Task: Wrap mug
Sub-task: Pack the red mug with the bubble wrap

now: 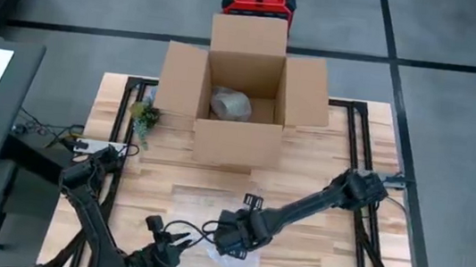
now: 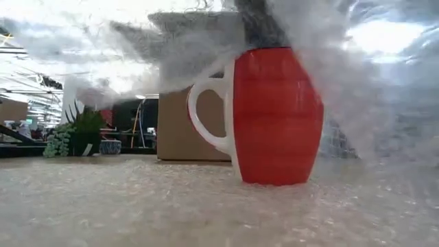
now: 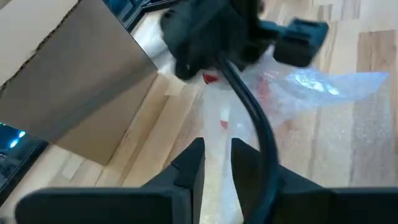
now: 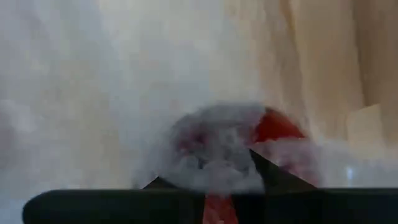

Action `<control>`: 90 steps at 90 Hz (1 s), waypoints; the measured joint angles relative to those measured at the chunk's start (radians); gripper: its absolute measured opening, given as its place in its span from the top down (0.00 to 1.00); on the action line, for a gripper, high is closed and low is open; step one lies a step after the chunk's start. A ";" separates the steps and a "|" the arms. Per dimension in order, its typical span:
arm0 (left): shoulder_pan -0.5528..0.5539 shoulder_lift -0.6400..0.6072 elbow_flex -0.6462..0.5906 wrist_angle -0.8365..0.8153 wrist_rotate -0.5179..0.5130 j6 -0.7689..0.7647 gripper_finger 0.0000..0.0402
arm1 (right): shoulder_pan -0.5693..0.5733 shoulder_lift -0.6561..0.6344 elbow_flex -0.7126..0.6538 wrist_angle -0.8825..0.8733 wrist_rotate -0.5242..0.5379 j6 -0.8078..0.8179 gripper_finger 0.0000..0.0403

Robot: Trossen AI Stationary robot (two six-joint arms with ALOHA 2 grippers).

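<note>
Red ceramic mug [image 2: 278, 115] with a white handle stands upright on clear bubble wrap [image 2: 206, 213] at lower centre of the high view — handle toward frame left in the low view. Right gripper [image 1: 235, 234] pinches wrap over the rim. Left gripper [image 3: 217, 163], fingers narrowly apart, hovers near. Open cardboard box [image 1: 244, 94] sits behind, small potted plant [image 1: 144, 116] beside it.

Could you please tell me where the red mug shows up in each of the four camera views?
High view: hidden under the right end effector and bubble wrap, near the table's front edge.
Low view: mug centre right, upright, handle toward the box, wrap draped over it.
Left wrist view: red glimpses through the wrap, below the right end effector.
Right wrist view: red patch at lower centre, under wrap.
Shared landmark: cardboard box.
</note>
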 joint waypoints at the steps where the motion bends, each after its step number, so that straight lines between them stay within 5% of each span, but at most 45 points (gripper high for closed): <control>1: 0.000 0.000 0.000 0.000 0.000 0.000 0.86 | 0.000 0.004 0.000 -0.002 -0.001 0.001 0.89; 40: 0.005 0.001 0.000 0.039 -0.003 0.064 0.86 | 0.031 -0.183 -0.002 -0.067 0.005 0.019 0.91; 62: -0.002 0.001 0.000 0.038 0.075 0.064 0.86 | 0.086 -0.257 -0.002 0.128 0.107 -0.080 0.91; 80: -0.034 0.001 0.000 0.042 0.130 0.035 0.86 | 0.036 -0.214 -0.138 0.127 0.049 -0.052 0.91; 90: -0.060 0.001 0.000 0.047 0.146 0.010 0.86 | 0.006 -0.223 -0.282 0.268 -0.004 -0.031 0.91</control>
